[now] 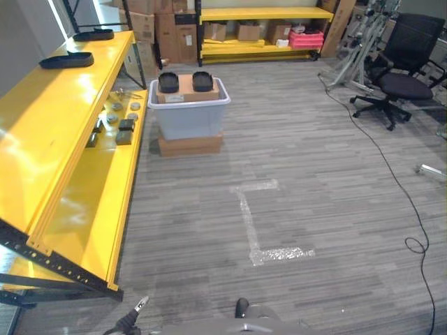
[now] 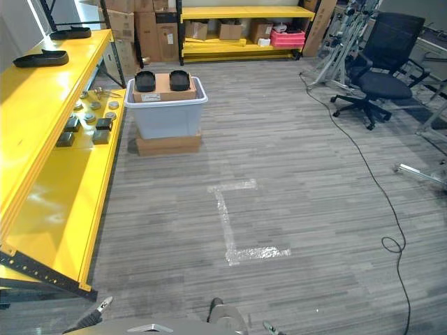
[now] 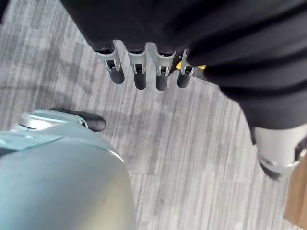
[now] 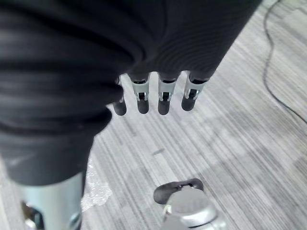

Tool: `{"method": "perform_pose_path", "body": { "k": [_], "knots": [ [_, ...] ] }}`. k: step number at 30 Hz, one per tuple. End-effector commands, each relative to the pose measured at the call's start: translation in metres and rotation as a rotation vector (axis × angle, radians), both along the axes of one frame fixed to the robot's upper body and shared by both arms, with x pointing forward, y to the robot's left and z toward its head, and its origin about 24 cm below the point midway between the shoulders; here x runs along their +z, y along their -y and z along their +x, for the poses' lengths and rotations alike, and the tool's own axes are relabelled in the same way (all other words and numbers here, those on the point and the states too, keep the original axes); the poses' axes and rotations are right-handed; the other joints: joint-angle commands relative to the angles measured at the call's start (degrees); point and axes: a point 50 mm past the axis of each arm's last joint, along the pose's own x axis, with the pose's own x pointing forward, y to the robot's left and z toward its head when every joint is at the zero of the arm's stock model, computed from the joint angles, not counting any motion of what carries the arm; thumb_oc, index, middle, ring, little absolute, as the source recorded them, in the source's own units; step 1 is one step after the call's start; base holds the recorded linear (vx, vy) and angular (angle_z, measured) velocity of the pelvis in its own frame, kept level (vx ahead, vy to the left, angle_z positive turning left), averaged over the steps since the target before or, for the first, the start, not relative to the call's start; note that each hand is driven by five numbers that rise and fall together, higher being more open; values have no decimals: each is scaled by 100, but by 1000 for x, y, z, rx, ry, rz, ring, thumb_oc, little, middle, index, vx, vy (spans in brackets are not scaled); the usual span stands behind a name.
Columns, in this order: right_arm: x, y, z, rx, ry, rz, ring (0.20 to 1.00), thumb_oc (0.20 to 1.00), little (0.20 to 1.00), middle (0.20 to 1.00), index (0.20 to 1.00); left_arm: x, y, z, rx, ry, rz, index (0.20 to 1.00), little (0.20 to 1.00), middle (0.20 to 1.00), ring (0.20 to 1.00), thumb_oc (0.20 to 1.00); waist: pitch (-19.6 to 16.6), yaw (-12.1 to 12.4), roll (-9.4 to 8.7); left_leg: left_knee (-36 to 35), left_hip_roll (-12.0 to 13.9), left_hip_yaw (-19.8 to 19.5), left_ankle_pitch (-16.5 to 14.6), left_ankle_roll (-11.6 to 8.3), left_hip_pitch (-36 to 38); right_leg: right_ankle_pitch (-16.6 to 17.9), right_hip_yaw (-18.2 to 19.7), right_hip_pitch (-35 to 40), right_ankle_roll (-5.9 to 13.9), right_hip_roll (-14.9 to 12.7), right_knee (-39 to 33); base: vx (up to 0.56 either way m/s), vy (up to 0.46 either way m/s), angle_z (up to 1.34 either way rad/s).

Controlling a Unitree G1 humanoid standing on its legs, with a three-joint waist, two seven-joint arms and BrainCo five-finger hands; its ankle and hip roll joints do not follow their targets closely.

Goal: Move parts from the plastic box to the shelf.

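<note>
Left hand (image 3: 144,72) and right hand (image 4: 153,96): fingers relaxed and straight, empty, hanging over bare floor. Black parts (image 1: 168,82): two, atop cardboard in the plastic box (image 1: 188,115) beside the yellow shelf (image 1: 66,125), well ahead. Likely rigid, light moulded pieces; take by the rim.

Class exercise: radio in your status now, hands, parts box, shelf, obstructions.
Left hand open, empty; right hand open, empty. Plastic box ahead on floor, two black parts on top. Yellow shelf left. Path unobstructed.
</note>
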Motion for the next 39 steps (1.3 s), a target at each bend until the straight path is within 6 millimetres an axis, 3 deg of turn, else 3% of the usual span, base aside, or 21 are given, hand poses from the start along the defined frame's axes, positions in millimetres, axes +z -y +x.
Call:
{"method": "perform_pose_path", "body": {
  "k": [1, 4, 5, 7, 10, 12, 14, 17, 18, 19, 21, 23, 24, 25, 27, 30, 31, 33, 34, 37, 39],
  "knots": [
    [4, 16, -8, 23, -97, -57, 1000, 1000, 1000, 1000, 1000, 10, -5, 36, 43, 131, 11, 1000, 1000, 1000, 1000, 1000, 284, 190, -219, 2178, 119, 392, 652, 183, -1100, 593, 12, 106, 116, -9, -729, 284, -299, 20],
    [7, 21, -3, 26, -108, -71, 1000, 1000, 1000, 1000, 1000, 11, -9, 39, 97, 145, 7, 1000, 1000, 1000, 1000, 1000, 436, 383, -165, 1699, -34, 723, 457, 302, -1510, 400, -111, 460, 87, 119, -806, 344, -89, 7],
    [7, 22, -1, 44, -122, -72, 1000, 1000, 1000, 1000, 1000, 12, -16, 32, 152, 151, 9, 1000, 1000, 1000, 1000, 1000, 466, 499, -88, 580, -181, 911, 753, 252, -1684, 338, -109, 634, 132, 229, -804, 393, 27, -37],
    [7, 22, -1, 46, -126, -75, 1000, 1000, 1000, 1000, 1000, 12, -20, 29, 193, 145, 13, 1000, 1000, 1000, 1000, 1000, 449, 587, 9, -183, -268, 854, 1125, 170, -1860, 270, -55, 718, 156, 326, -769, 439, 70, -32],
    [7, 22, -3, 42, -138, -78, 1000, 1000, 1000, 1000, 1000, 11, -24, 21, 244, 135, 3, 1000, 1000, 1000, 1000, 1000, 422, 784, 252, -1276, -187, 692, 2006, -36, -2273, 35, 56, 934, 97, 527, -585, 473, 123, -8],
    [6, 20, -6, 58, -133, -81, 1000, 1000, 1000, 1000, 1000, 10, -25, 16, 268, 134, 1, 1000, 1000, 1000, 1000, 1000, 473, 894, 371, -1601, -128, 624, 2204, -99, -2452, -222, 72, 1080, 49, 563, -287, 631, 228, -26],
    [5, 16, -3, 72, -107, -93, 1000, 1000, 1000, 1000, 1000, 8, -24, 9, 319, 135, -5, 1000, 1000, 1000, 1000, 1000, 502, 894, 425, -1534, -75, 690, 2161, -156, -2505, -696, 17, 1237, 19, 485, 153, 731, 286, -34],
    [3, 9, 5, 79, -69, -104, 1000, 1000, 1000, 1000, 1000, 8, -26, 5, 335, 128, 16, 1000, 1000, 1000, 1000, 1000, 408, 955, 380, -1157, -135, 823, 1726, 12, -2416, -1259, 12, 1475, 69, 284, 593, 572, 237, -31],
    [3, 8, 5, 80, -67, -102, 1000, 1000, 1000, 1000, 1000, 8, -26, 4, 328, 123, 21, 1000, 1000, 1000, 1000, 1000, 385, 977, 363, -1056, -159, 819, 1675, 36, -2417, -1336, 16, 1544, 80, 247, 632, 525, 212, -33],
    [2, 4, 9, 84, -47, -95, 1000, 1000, 1000, 1000, 1000, 8, -27, 5, 303, 111, 35, 1000, 1000, 1000, 1000, 1000, 292, 1066, 366, -797, -195, 820, 1600, 189, -2453, -1329, 38, 1698, 98, 205, 699, 474, 189, -47],
    [1, -2, 16, 111, -11, -82, 1000, 1000, 1000, 1000, 1000, 9, -27, 10, 255, 114, 35, 1000, 1000, 1000, 1000, 1000, 172, 1110, 186, -627, -578, 817, 1205, 438, -2297, -1115, -12, 1815, 322, -114, 1296, 517, 265, -41],
    [2, -7, 24, 124, 25, -75, 1000, 1000, 1000, 1000, 1000, 9, -22, 18, 210, 113, 28, 1000, 1000, 1000, 1000, 1000, 73, 1076, 161, -743, -953, 788, 894, 794, -1992, -502, -22, 1415, 655, -409, 2558, 357, 305, -25],
    [2, -7, 25, 123, 29, -74, 1000, 1000, 1000, 1000, 1000, 9, -21, 19, 207, 113, 25, 1000, 1000, 1000, 1000, 1000, 67, 1072, 167, -758, -974, 798, 867, 828, -1959, -440, -4, 1333, 674, -446, 2734, 294, 265, -3],
    [4, -2, 27, 114, 70, -51, 1000, 1000, 1000, 1000, 1000, 10, -20, 23, 193, 117, 21, 1000, 1000, 1000, 1000, 1000, 67, 1017, 175, -817, -1053, 828, 718, 950, -1806, -160, 56, 930, 728, -535, 3189, 209, 145, 15],
    [7, 7, 26, 129, 106, -24, 1000, 1000, 1000, 1000, 1000, 11, -21, 29, 187, 119, 35, 1000, 1000, 1000, 1000, 1000, 114, 926, 168, -854, -1068, 907, 556, 1019, -1634, -50, 19, 425, 731, -531, 3281, 306, 56, 9],
    [8, 1, 37, 138, 149, -5, 1000, 1000, 1000, 1000, 1000, 14, -19, 41, 143, 135, 49, 1000, 1000, 1000, 1000, 1000, 278, 797, 191, -919, -1020, 829, 476, 985, -1344, -262, -203, -150, 617, -284, 2624, 237, -136, 9],
    [9, -6, 46, 149, 181, 3, 1000, 1000, 1000, 1000, 1000, 16, -19, 45, 133, 142, 56, 1000, 1000, 1000, 1000, 1000, 418, 636, 157, -863, -1008, 657, 419, 937, -1097, 369, -291, -679, 626, -243, 1242, 407, -314, 22],
    [9, -8, 47, 152, 188, 4, 1000, 1000, 1000, 1000, 1000, 16, -20, 44, 129, 141, 59, 1000, 1000, 1000, 1000, 1000, 455, 551, 64, -786, -1084, 543, 266, 926, -1003, 701, -180, -887, 736, -334, 634, 469, -311, 48],
    [8, -10, 44, 138, 194, 12, 1000, 1000, 1000, 1000, 1000, 15, -21, 40, 83, 134, 64, 1000, 1000, 1000, 1000, 1000, 517, 395, -74, -613, -1176, 236, -134, 886, -780, 1147, 54, -1187, 911, -587, -614, 565, -297, 50],
    [7, -8, 36, 125, 191, 14, 1000, 1000, 1000, 1000, 1000, 13, -21, 34, 67, 120, 61, 1000, 1000, 1000, 1000, 1000, 575, 308, -55, -504, -1098, -26, -377, 863, -533, 1300, 182, -1299, 996, -727, -1190, 524, -214, 62],
    [5, -7, 27, 125, 186, 13, 1000, 1000, 1000, 1000, 1000, 12, -24, 24, 60, 112, 65, 1000, 1000, 1000, 1000, 1000, 616, 272, -76, -297, -938, -53, -665, 819, -310, 1388, 163, -1341, 1034, -892, -1139, 715, -322, 89]
  ]
}}
